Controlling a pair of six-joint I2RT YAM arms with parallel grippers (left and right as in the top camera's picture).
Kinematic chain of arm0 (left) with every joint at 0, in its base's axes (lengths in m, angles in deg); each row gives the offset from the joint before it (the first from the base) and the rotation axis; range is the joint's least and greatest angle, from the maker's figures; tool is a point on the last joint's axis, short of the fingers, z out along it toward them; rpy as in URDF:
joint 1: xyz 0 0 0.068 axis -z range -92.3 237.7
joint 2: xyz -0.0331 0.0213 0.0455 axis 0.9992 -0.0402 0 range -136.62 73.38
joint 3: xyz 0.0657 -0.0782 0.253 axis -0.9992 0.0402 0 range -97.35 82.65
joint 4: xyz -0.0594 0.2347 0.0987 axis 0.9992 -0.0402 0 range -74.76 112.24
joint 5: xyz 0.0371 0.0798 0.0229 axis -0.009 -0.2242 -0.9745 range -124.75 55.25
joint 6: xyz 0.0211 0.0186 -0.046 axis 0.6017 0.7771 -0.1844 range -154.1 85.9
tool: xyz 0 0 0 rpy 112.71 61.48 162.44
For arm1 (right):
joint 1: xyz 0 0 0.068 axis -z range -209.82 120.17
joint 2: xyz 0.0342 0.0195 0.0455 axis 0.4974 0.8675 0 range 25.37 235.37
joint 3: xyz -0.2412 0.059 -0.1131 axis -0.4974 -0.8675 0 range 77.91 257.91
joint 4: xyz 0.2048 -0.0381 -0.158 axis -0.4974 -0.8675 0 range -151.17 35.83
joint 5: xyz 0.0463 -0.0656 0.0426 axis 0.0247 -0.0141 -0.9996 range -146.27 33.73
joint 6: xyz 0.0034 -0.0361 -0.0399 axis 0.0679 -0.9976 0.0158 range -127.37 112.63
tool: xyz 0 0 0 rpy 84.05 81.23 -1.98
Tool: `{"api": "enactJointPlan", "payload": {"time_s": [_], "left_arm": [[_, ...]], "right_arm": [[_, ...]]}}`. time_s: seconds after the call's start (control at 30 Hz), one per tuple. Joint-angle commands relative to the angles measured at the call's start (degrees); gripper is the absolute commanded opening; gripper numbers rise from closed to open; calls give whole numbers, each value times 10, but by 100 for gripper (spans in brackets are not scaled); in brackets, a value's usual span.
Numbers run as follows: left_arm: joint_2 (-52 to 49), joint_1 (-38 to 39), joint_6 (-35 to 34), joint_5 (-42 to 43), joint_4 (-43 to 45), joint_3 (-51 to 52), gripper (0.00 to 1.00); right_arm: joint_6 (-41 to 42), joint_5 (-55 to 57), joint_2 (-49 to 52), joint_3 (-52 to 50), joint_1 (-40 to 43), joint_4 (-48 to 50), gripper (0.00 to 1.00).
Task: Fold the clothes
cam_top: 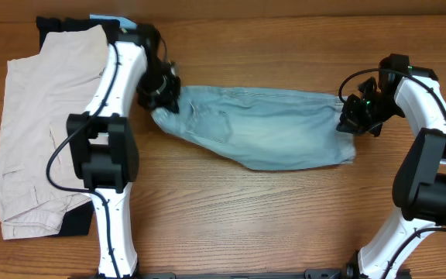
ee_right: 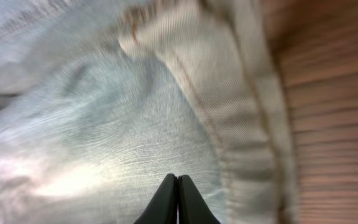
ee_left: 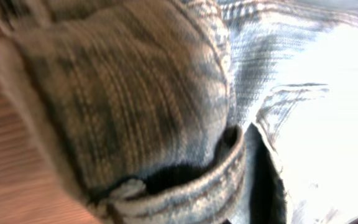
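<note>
Denim, faded light blue, shows in all three views.

Overhead view: I see the denim shorts (cam_top: 262,128) lying across the middle of the table (cam_top: 269,232), stretched sideways between the two arms. The left gripper (cam_top: 161,89) sits at their left end, where the cloth narrows and bunches; it is clenched on that bunched end. The right gripper (cam_top: 352,116) sits near the middle of their right end, its jaws closed. At the far left of the table lie the beige cargo shorts (cam_top: 37,116), spread flat, with a black garment (cam_top: 74,225) showing from beneath their lower edge and a bright-blue garment (cam_top: 107,18) showing at their top.

Left wrist view: a thick fold of the denim shorts (ee_left: 135,93) stands close against the lens, with a stitched band curling under it. The gripper's own fingers are hidden. A strip of the table (ee_left: 5,168) shows at left.

Right wrist view: the right gripper (ee_right: 178,199) shows its two fingertips pressed together above the denim shorts (ee_right: 104,124). I cannot tell whether any cloth is caught between them. A stitched hem runs down beside the table (ee_right: 328,112) at right.
</note>
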Motion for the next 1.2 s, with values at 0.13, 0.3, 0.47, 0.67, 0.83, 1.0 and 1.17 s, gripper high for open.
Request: {"api": "enactJointPlan", "payload": {"time_s": [0.13, 0.3, 0.47, 0.67, 0.83, 1.0, 1.17], "left_arm": [[8, 13, 45, -28, -78, -183, 4], [8, 26, 43, -59, -118, -257, 4], [9, 28, 43, -70, -120, -306, 4], [19, 28, 43, -97, -120, -338, 4], [24, 29, 43, -114, -120, -337, 4], [24, 44, 43, -116, -120, -336, 4], [23, 83, 22, -100, -116, -336, 4]], "right_arm": [[-24, -48, -9, 3, -41, 35, 4], [-16, -49, 7, -18, -71, 75, 4], [-15, -37, 40, -27, -85, 98, 4], [0, -27, 49, -31, -88, 116, 4], [-1, -33, 49, -31, -89, 122, 4], [8, -15, 49, -31, -96, 136, 4], [18, -5, 49, -31, -95, 146, 4]]}}
